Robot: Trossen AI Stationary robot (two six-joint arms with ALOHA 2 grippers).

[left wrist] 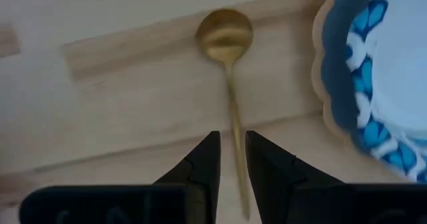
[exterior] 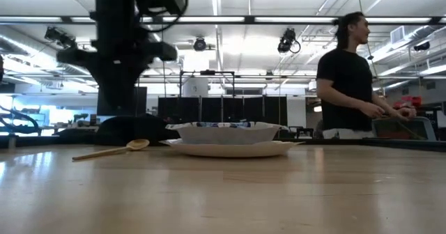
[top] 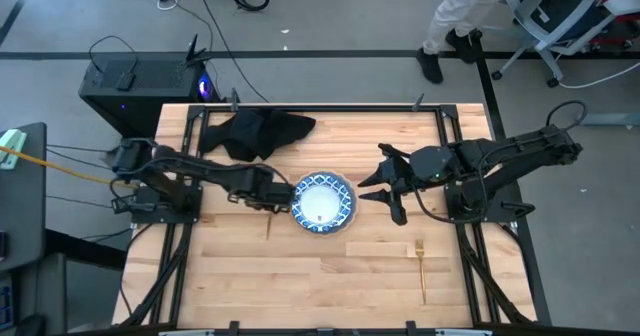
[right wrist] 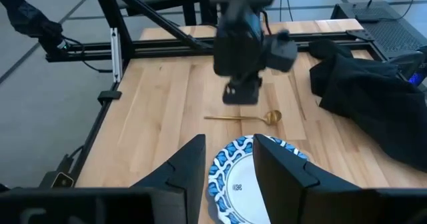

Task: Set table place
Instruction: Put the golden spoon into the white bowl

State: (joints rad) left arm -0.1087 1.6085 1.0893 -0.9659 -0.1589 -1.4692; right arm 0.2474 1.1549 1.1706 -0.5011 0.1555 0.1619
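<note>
Spoon [left wrist: 230,84] lies below left hand [left wrist: 231,159] fingers | unlifted

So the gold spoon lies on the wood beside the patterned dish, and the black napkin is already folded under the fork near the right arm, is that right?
Not quite. The gold spoon does lie on the wood beside the patterned dish, but the black napkin is not under the fork. The high view shows it bunched at the far edge near the left arm; the fork lies alone on bare wood near the right arm.

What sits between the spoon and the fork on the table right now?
The patterned dish stacked on the plate lies between the spoon and the fork; the high view shows it.
</note>
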